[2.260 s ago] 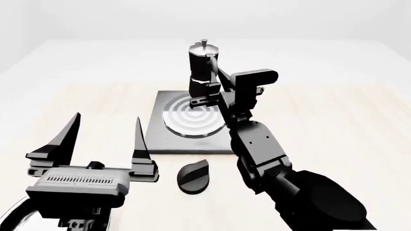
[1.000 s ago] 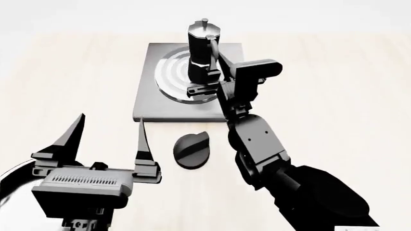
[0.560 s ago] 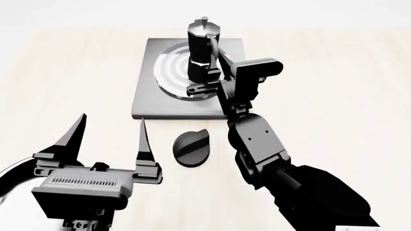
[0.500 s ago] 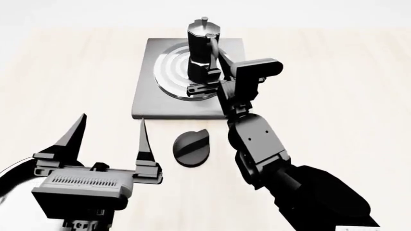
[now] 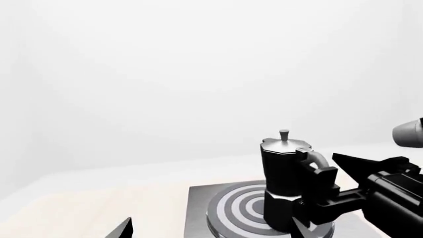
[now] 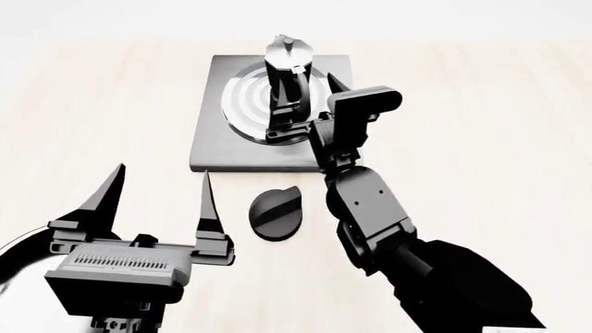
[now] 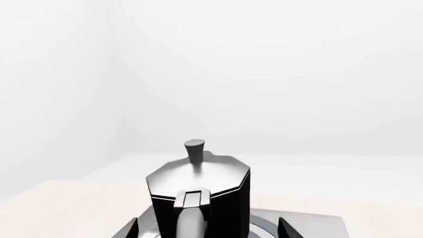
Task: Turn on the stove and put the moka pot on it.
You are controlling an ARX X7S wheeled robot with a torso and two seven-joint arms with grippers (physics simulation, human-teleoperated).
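The moka pot (image 6: 287, 73) stands upright on the raised rings of the grey stove (image 6: 211, 139). Its black round knob (image 6: 276, 214) lies on the table just in front of the plate. My right gripper (image 6: 310, 107) is open, one finger on each side of the pot's handle, gripping nothing. In the right wrist view the moka pot (image 7: 198, 198) fills the space between the spread fingertips of my right gripper (image 7: 210, 228). My left gripper (image 6: 159, 184) hangs open and empty, left of the knob. The left wrist view shows the moka pot (image 5: 284, 183) on the stove (image 5: 198, 208).
The curved rim of a frying pan (image 6: 11, 260) shows at the lower left, under my left arm. My right forearm (image 6: 370, 215) stretches over the table right of the knob. The pale wooden table (image 6: 481, 139) extends around the stove.
My right gripper's jaws have spread apart and let go of the moka pot, which now stands by itself on the rings. The left arm has not moved.
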